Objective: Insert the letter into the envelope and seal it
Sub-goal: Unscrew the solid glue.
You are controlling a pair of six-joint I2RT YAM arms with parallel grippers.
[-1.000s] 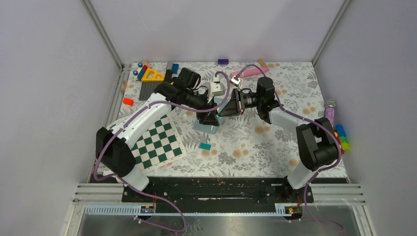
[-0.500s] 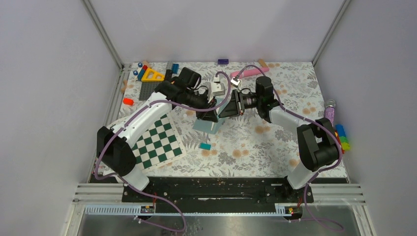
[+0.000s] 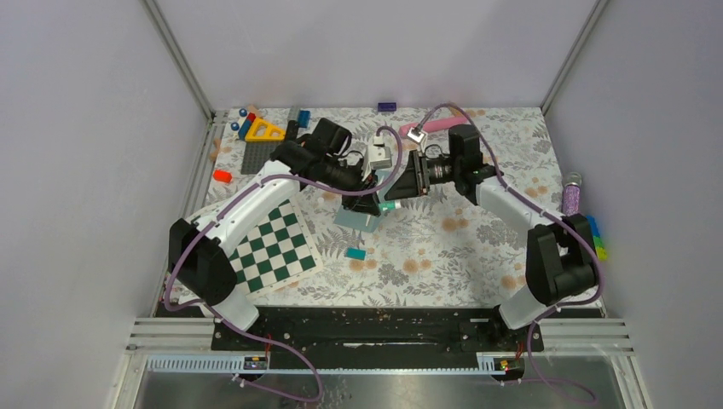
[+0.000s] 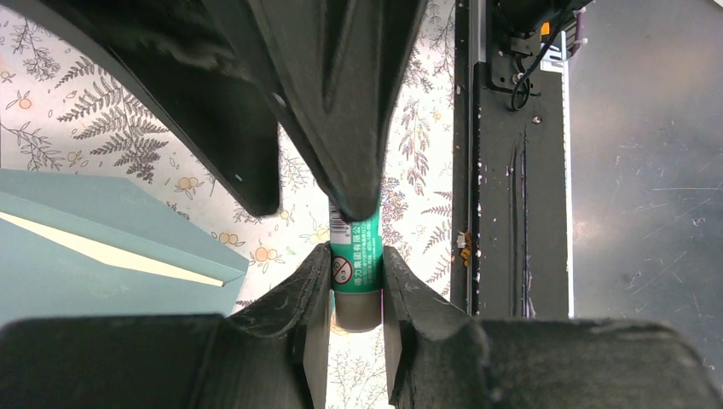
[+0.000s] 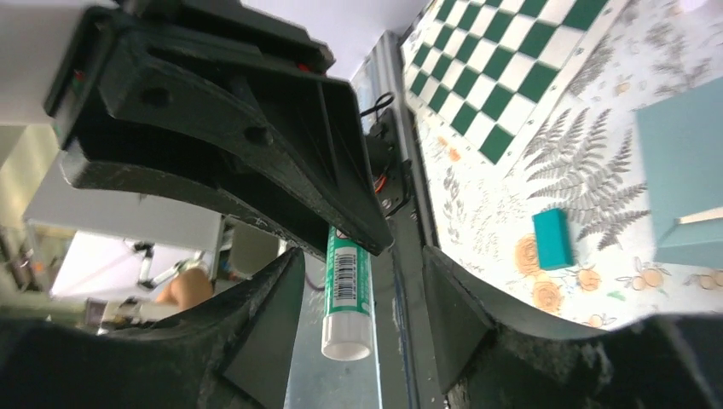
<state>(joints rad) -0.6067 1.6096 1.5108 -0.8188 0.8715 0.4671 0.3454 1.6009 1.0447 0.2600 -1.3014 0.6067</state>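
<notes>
While both arms meet over mid-table: left gripper [image 4: 355, 260] clamped on green-white glue stick [image 5: 347, 281], fingers narrow, pads pressing both sides of tube. Right gripper [image 5: 362, 268] spread wide around same stick, gap on each side. Envelope [image 3: 351, 219] flat on floral table [image 3: 477, 256], directly under grippers; cream strip of letter [image 4: 102, 247] showing at its mouth. Small teal block [image 3: 355, 253] just near of envelope. Checkerboard [image 3: 273, 243] to left.

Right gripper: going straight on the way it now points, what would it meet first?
Probably the green, white-capped plastic glue stick between its open fingers, held by the left gripper.
</notes>
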